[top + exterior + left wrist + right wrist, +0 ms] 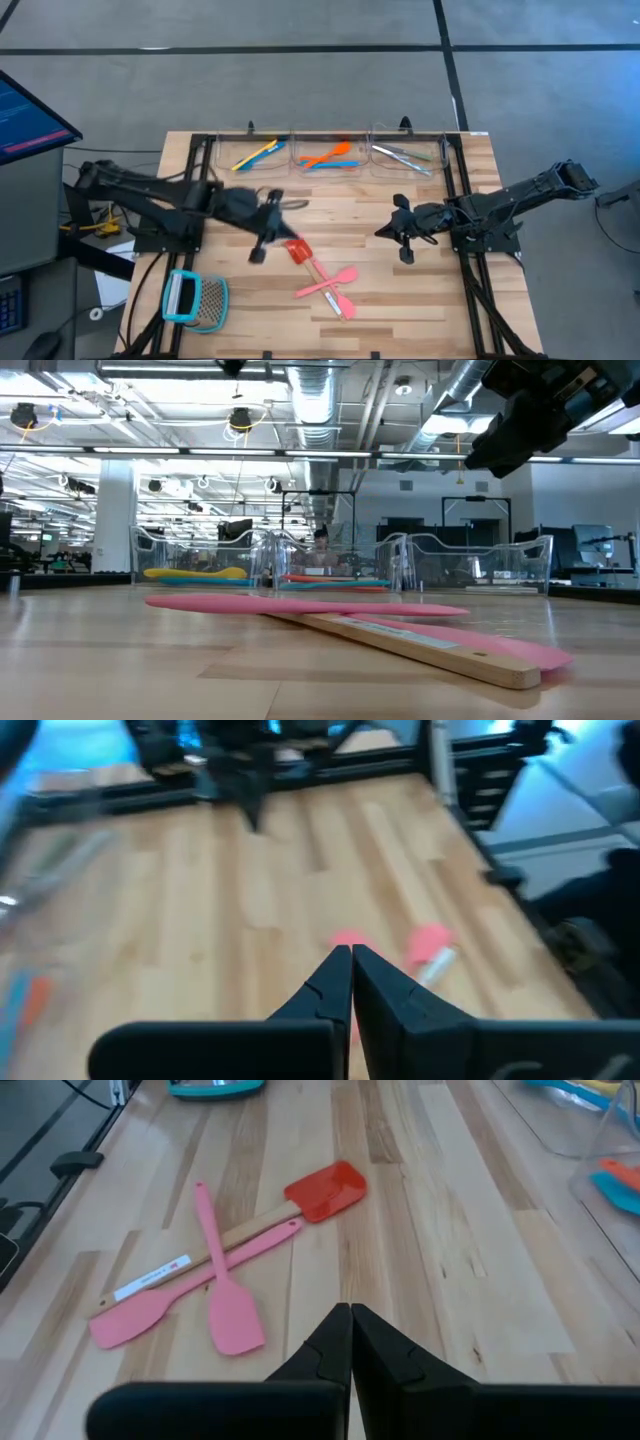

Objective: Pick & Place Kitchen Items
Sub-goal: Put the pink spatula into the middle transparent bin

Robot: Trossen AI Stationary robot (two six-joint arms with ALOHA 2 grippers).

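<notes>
A red-headed spatula (325, 1190) with a wooden handle lies flat on the table, and one pink spatula lies across that handle (325, 285), another alongside it. My left gripper (350, 953) hangs shut and empty above the table's middle (282, 208), left of the red head (297, 250). My right gripper (350, 1310) is also shut and empty. It hovers right of the three spatulas (382, 232) and points toward them. Other utensils lie in clear bins along the far edge: yellow and blue (255, 155), orange and blue (330, 155), silvery pieces (405, 157).
A teal-framed mesh tool (193, 300) lies near the table's front left corner. Three clear bins (340, 565) stand in a row at the far edge, between black frame rails (452, 175). Bare wood (400, 310) lies right of the spatulas.
</notes>
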